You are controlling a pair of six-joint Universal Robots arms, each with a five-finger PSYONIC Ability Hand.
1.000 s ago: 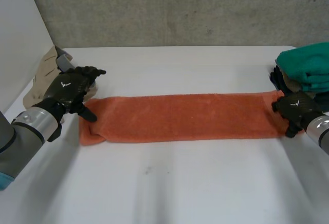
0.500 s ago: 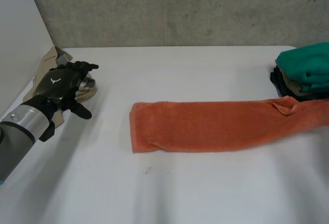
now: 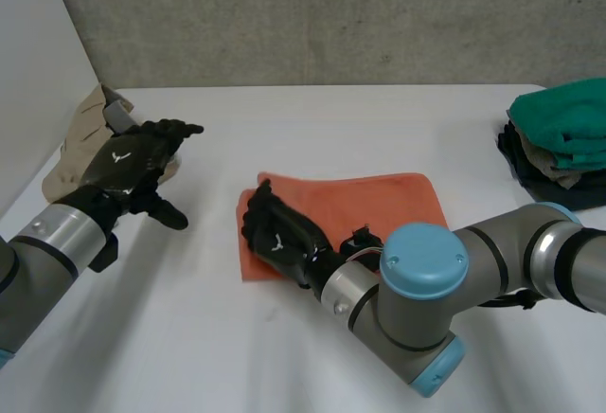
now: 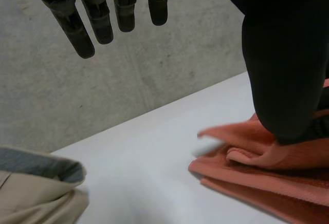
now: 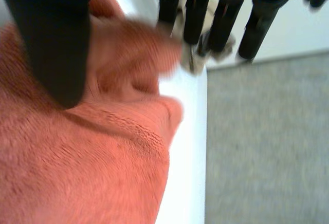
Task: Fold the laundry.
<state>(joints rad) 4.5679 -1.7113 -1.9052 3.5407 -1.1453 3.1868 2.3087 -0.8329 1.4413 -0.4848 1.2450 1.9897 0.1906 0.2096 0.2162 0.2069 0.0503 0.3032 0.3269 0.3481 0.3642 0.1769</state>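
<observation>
Orange towel (image 3: 379, 209), position relative to right hand (image 3: 279, 238): lies directly under the palm, with the hand at the towel's left end.

Right hand state: grips the towel. In the right wrist view, holds straight fingers (image 5: 223, 23) out past the cloth's edge and sets the thumb (image 5: 51, 44) down on the pile, with a hump of the upper layer gathered between thumb and fingers. Blurred there, so no finer reading of the pinch. In the head view, rests across the near left corner of the towel, fingertips toward the far left.

Towel condition: folded in two, upper layer over lower, both ends stacked at the left. Sits flat at the middle of the table (image 3: 189, 356), near edge partly hidden behind the right arm (image 3: 492, 252). Arm position: reaches in from the right side, across the near half of the table.

Left hand (image 3: 123, 165) state: open, holds nothing. Hovers above the table, apart from the towel's left end, fingers (image 4: 100, 18) straight, thumb spread away from them. In the left wrist view, looks past the thumb onto the towel's layered end, upper layer slightly rumpled.

Surroundings: beige cloth (image 3: 80, 124) bunched at the table's left edge, just behind the left hand. Stack of folded laundry (image 3: 559, 134) at the right edge, green piece on top, dark pieces below, well apart from the towel.
</observation>
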